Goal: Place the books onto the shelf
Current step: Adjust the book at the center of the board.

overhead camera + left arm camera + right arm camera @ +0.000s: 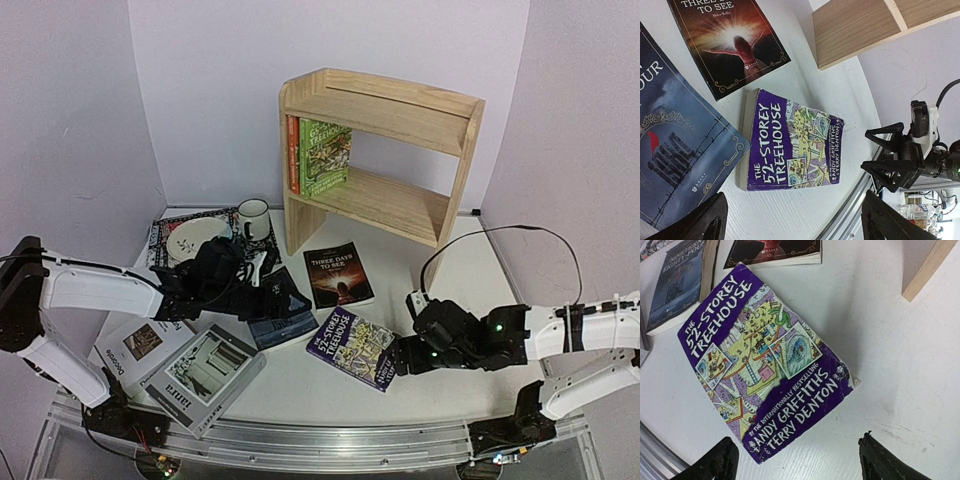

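The pine shelf (400, 205) stands at the back with a green Treehouse book (325, 155) and an orange-spined one (293, 150) upright on its lower tier. Flat on the table lie the black "Three Days to See" (338, 274), the purple "52-Storey Treehouse" (760, 360), the dark blue book (283, 322), the grey book (205, 375) and the white "Decorate" (140, 350). My right gripper (800, 462) is open just short of the purple book's near corner, holding nothing. My left gripper (795, 225) hovers open and empty over the dark blue book (675, 140).
A patterned placemat (165, 232) with a plate (195, 238) and a mug (253, 218) sits at the back left, beside the shelf's left panel. A metal rail (330, 440) runs along the near table edge. A cable (500, 235) loops above my right arm.
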{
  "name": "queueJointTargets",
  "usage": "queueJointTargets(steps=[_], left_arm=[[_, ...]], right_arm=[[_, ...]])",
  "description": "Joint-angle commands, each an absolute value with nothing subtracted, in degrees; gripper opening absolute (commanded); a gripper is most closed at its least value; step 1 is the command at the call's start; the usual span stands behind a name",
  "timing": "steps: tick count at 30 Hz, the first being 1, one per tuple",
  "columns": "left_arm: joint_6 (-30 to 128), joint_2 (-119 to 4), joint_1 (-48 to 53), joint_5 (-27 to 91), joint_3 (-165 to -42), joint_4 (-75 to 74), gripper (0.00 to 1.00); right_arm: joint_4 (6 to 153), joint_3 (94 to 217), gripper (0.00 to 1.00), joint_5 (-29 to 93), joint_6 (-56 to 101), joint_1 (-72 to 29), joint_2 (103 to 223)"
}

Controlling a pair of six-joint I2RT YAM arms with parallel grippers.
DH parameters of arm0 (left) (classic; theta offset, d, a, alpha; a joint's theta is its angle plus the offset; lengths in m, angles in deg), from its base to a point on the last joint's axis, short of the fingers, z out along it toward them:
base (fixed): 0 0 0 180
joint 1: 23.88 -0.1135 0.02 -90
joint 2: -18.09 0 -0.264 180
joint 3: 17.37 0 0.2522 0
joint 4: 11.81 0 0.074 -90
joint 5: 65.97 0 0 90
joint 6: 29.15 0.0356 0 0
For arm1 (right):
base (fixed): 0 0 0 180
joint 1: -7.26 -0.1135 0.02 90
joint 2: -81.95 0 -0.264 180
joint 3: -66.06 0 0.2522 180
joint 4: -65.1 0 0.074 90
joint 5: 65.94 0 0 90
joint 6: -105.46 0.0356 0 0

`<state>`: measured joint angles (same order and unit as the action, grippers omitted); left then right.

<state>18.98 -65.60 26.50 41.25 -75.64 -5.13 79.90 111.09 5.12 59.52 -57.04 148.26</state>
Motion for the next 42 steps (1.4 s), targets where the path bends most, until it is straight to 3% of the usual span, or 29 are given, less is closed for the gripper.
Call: queueJointTargets(steps=[1,21,26,34,42], left_arm=[[13.5,-65.6,27.7,38.7,-74.4,-7.7,0.94],[6.4,-66.8,30.8,40.3,-70.5,-10.2,0.94],[5.9,-65.9,30.7,39.6,-69.5,-10.6,0.94],[6.2,-66.1,31.9,41.3,-68.8,-11.2,0.94],[5.0,-65.4,32.0,41.4,-67.3,-11.2,0.94]], right_arm=[[84.8,116.1,0.83,5.3,52.4,-54.9,152.8],[76.1,117.1,0.81,20.6,45.0,-44.6,164.9],[73.4,113.9,0.70,28.8,47.3,-44.8,166.2],[75.4,112.1,0.55,28.0,56.4,-57.3,166.8],[77.7,111.6,0.54,21.5,58.9,-60.9,160.8]])
